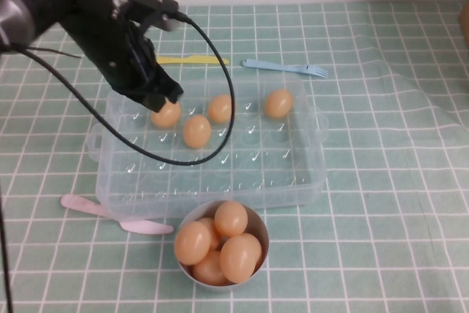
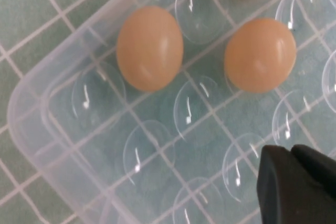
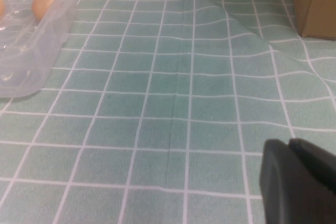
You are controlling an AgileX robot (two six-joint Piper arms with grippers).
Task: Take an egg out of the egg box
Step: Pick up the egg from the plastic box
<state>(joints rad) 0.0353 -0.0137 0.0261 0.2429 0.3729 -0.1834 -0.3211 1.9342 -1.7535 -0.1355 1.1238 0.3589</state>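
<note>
While the desk point(image 1: 396, 203) wears soft green checked cloth, the egg box point(image 1: 308, 181) is stiff clear plastic with dimpled cells. At its 10 o'clock corner sits the egg point(image 1: 166, 114): light, smooth, slippery, fragile; grip its midsection gently. Left tool point(image 1: 155, 94) hovers over it, narrow and empty. Right tool point(image 3: 296, 182) is parked at 3 o'clock, also narrow.

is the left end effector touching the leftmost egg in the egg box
No. In the high view the left end effector overlaps the egg in the egg box; the left wrist view shows no contact point.

left pincer point(image 1: 163, 95) hides egg point(image 1: 166, 114) top — right pincer point(image 3: 299, 182) cropped
</note>
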